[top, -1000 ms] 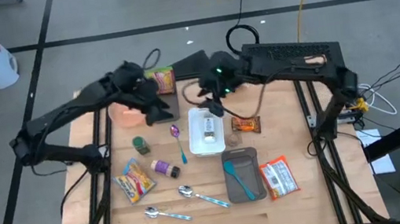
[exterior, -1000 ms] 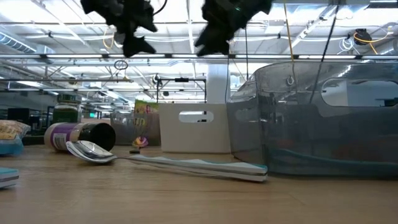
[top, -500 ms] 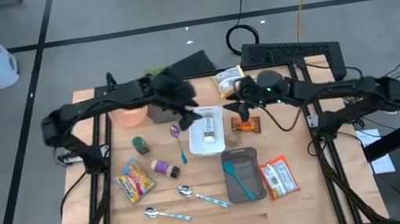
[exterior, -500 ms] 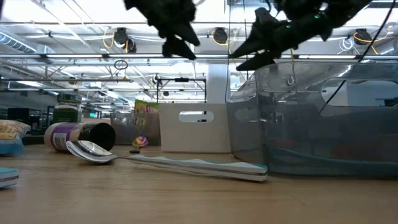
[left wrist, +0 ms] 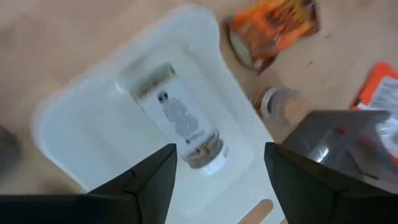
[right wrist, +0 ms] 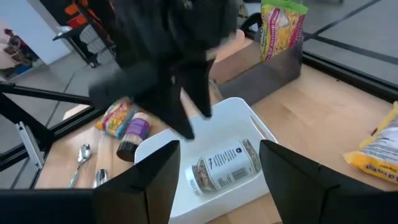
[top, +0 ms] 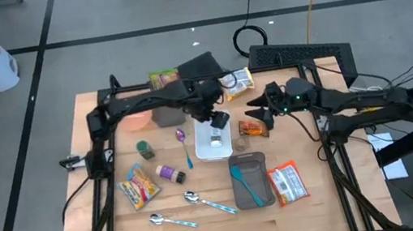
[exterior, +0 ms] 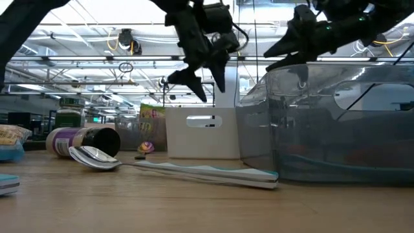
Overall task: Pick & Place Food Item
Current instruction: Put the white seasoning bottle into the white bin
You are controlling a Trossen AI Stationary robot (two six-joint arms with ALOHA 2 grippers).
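Your left gripper (top: 218, 119) hovers fingers apart above the white tray (top: 203, 150) holding a jar (left wrist: 180, 127) with unreadable label; right gripper (top: 259, 112), fingers spread, empty.

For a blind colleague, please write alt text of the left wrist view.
A labelled jar lies on its side in a white tray, seen between the open fingers of the left end effector. On the wooden table beyond lie an orange snack packet and a grey bin.

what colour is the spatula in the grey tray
Teal, or light blue-green. The spatula lies in the grey tray; the high view shows it best.
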